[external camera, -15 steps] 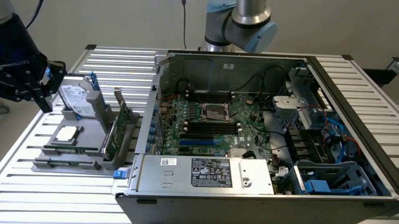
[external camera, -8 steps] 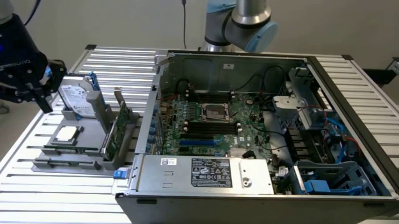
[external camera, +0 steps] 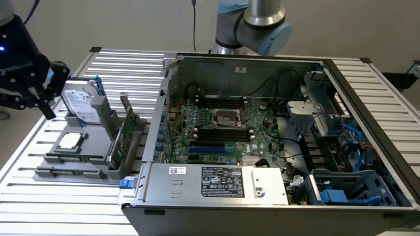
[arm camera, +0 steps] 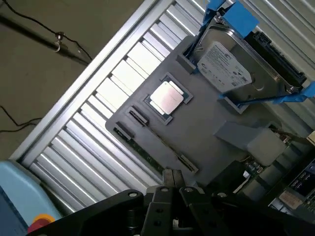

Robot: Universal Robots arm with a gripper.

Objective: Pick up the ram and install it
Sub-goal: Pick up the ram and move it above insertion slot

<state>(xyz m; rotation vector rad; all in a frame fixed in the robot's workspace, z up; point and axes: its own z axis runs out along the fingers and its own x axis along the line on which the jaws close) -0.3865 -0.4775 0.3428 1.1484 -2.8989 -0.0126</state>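
The open computer case [external camera: 217,66] lies well off to the gripper's [arm camera: 173,178] side. Its black memory slots [external camera: 223,132] look unfilled, so installing is all still to do. The grey parts tray [arm camera: 211,110] sits beneath the gripper. The ram [arm camera: 142,150] stands on edge in a holder at the tray's border, near the gripper and below it, untouched. The gripper hangs pressed together and empty, so the pickup is not yet made.
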